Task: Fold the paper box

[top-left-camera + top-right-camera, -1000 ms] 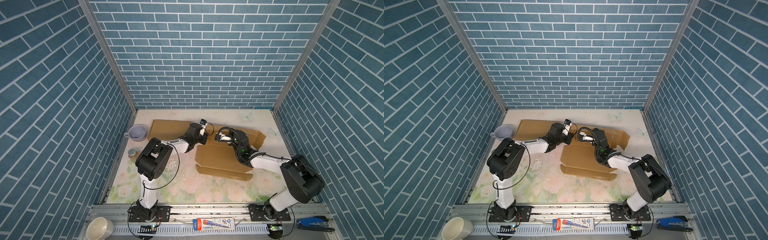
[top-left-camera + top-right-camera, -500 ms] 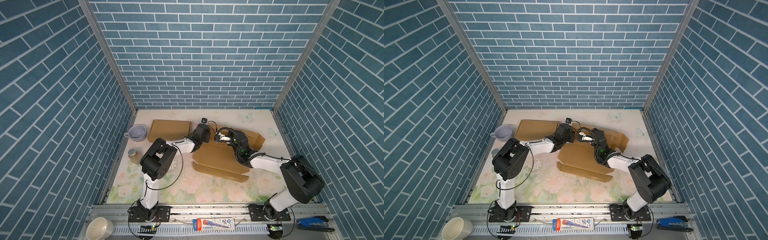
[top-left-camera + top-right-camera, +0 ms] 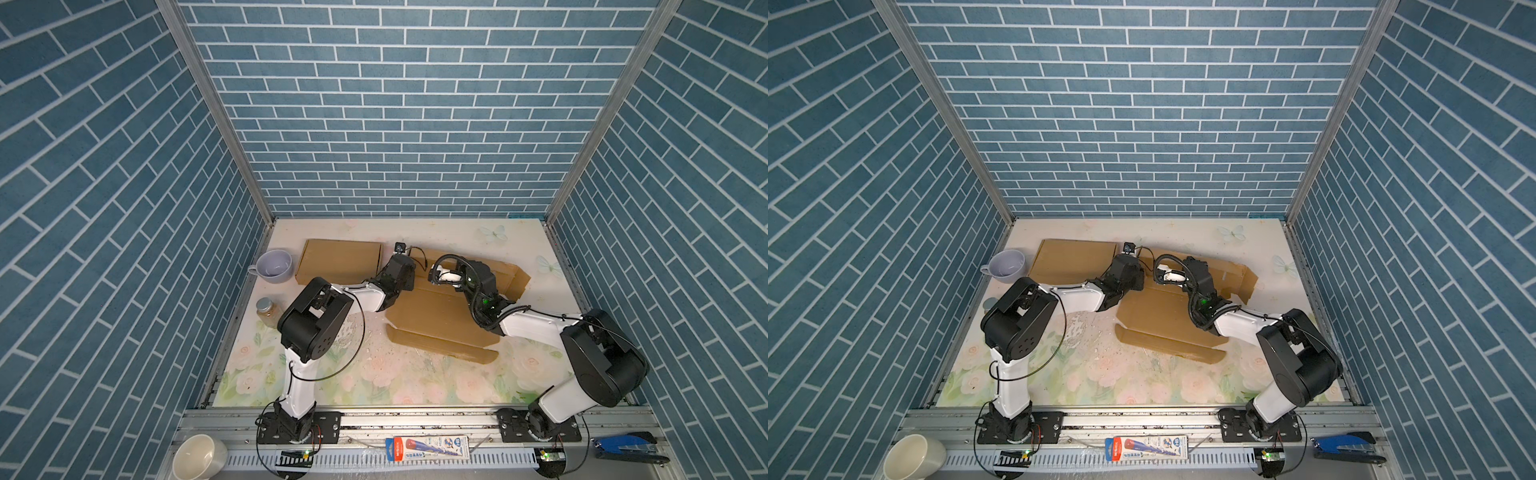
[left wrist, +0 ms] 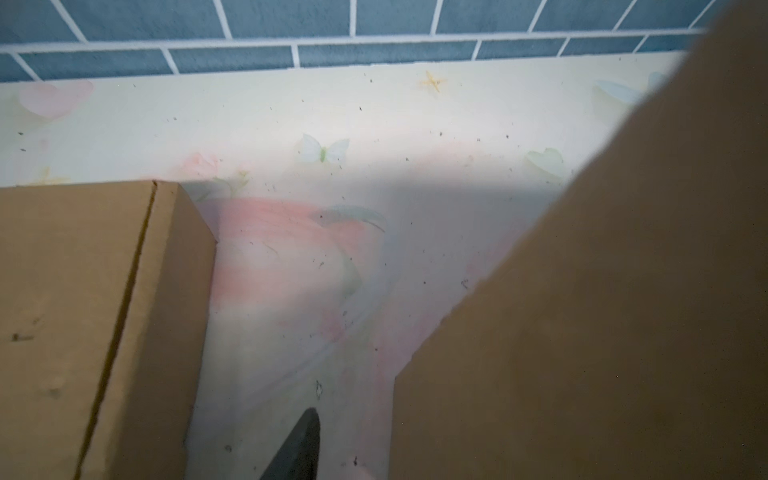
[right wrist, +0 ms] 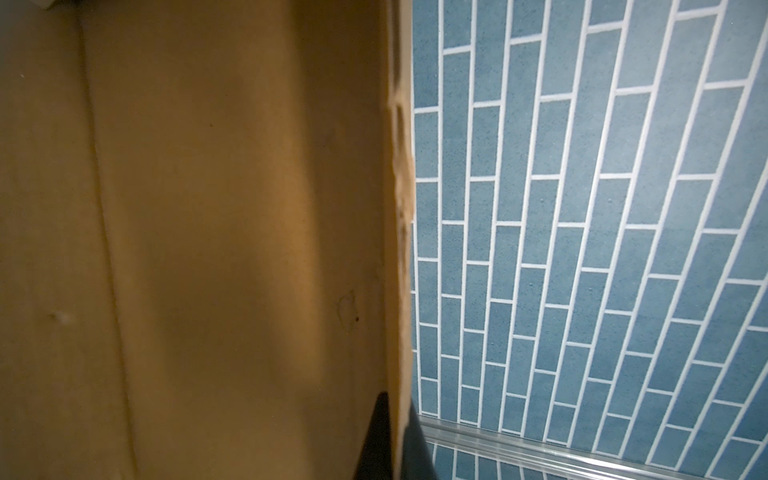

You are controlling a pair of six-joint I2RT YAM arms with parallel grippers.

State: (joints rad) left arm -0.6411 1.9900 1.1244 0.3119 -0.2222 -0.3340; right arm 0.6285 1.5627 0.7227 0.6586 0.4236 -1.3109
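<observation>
Floral counter (image 3: 415, 374), blue brick walls. Box (image 3: 440, 316) lies mid-counter, part unfolded. Right gripper (image 5: 395, 440) pinches its raised flap edge. Left gripper (image 3: 406, 274) is beside the box; can't tell if it's open or closed. Risk: the thin edge pinch slips and the flap drops flat.

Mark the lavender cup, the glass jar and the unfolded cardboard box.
lavender cup (image 3: 272, 266), in a top view, on the inside of the cup.
glass jar (image 3: 264, 305), in a top view, on its metal lid.
unfolded cardboard box (image 3: 434, 316), in a top view, on its flat central panel.
</observation>
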